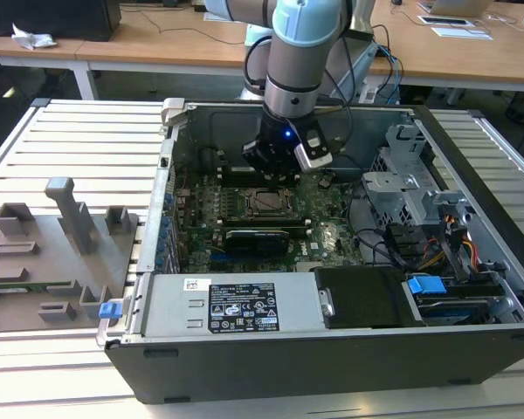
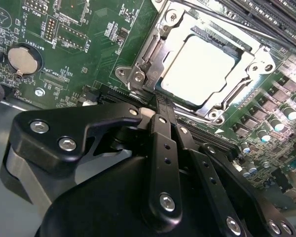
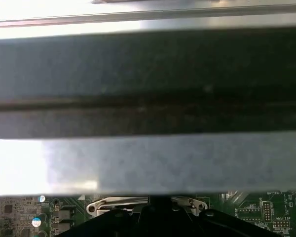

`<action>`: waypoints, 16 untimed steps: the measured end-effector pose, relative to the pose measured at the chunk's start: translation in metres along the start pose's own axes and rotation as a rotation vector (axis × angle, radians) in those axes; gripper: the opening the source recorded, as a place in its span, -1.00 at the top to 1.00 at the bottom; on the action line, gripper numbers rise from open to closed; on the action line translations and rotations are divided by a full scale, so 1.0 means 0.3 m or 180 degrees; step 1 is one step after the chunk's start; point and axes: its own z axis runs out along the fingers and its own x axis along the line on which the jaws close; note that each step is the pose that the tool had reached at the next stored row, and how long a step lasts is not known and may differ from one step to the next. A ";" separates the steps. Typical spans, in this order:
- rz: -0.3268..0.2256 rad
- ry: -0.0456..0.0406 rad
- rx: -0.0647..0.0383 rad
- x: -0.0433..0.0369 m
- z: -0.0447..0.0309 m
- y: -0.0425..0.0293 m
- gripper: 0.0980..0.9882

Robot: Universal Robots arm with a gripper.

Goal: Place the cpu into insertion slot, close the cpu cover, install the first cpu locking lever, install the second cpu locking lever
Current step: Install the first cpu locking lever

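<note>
The open computer case (image 1: pixel 271 349) lies on the slatted table (image 1: pixel 87 148), and I reach down into it over the green board (image 2: pixel 98 44). The cpu cover (image 2: pixel 158 54) lies closed around the cpu (image 2: pixel 202 69), which sits in the insertion slot near the board's middle. My jaws (image 2: pixel 160 111) are pinched together, empty, touching the cover's edge.

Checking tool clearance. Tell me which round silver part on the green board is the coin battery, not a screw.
In the second wrist view, the coin battery: a large flat disc in a black round holder, far from the gripper. The screws are small, at the cpu cover's corners.
</note>
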 end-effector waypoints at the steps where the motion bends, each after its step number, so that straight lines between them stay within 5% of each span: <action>1: 0.0000 0.0001 0.0000 -0.001 0.001 0.000 0.98; 12: 0.0001 0.0007 0.0003 -0.014 0.008 -0.001 0.98; 16: 0.0000 0.0007 0.0001 -0.013 -0.033 0.004 0.98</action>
